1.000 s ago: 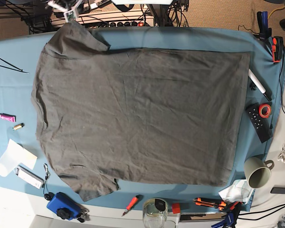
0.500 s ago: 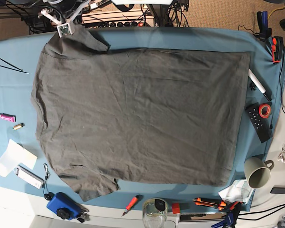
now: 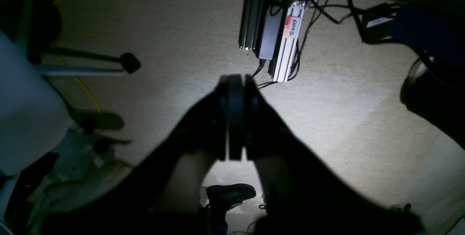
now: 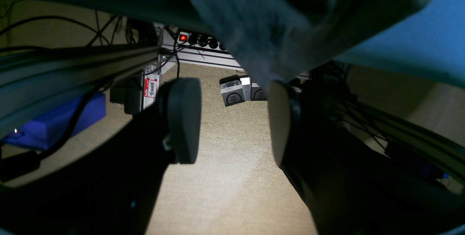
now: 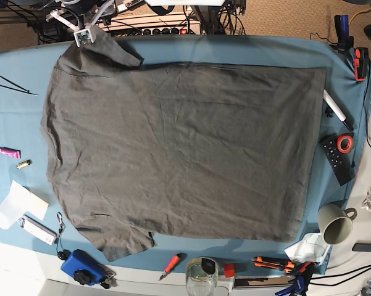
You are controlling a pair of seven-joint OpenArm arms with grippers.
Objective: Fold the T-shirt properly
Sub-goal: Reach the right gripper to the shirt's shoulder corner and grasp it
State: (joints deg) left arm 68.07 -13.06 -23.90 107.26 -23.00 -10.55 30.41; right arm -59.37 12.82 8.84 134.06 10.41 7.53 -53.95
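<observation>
1. Charcoal-grey cotton, wrinkled all over — the T-shirt (image 5: 179, 154) lies spread flat on the teal-blue cloth sheet (image 5: 12, 117), covering most of it, collar end toward the base view's left and hem toward the right.
2. One sleeve (image 5: 105, 52) lies at the far edge, upper left in the base view; the other sleeve (image 5: 120, 240) lies at the near edge.
3. The right gripper (image 4: 234, 122) sits at that far sleeve, beyond the table edge. Its two pads stand wide apart with bare carpet between them; a fold of grey fabric (image 4: 261, 20) hangs just above, touching the tip of one pad but not pinched.
4. The left gripper (image 3: 235, 93) hangs over the carpeted floor (image 3: 174, 28) — pads pressed together, nothing between them.
5. A remote (image 5: 336, 159), red tape roll (image 5: 344, 143) and mug (image 5: 334, 223) sit past the hem.
</observation>
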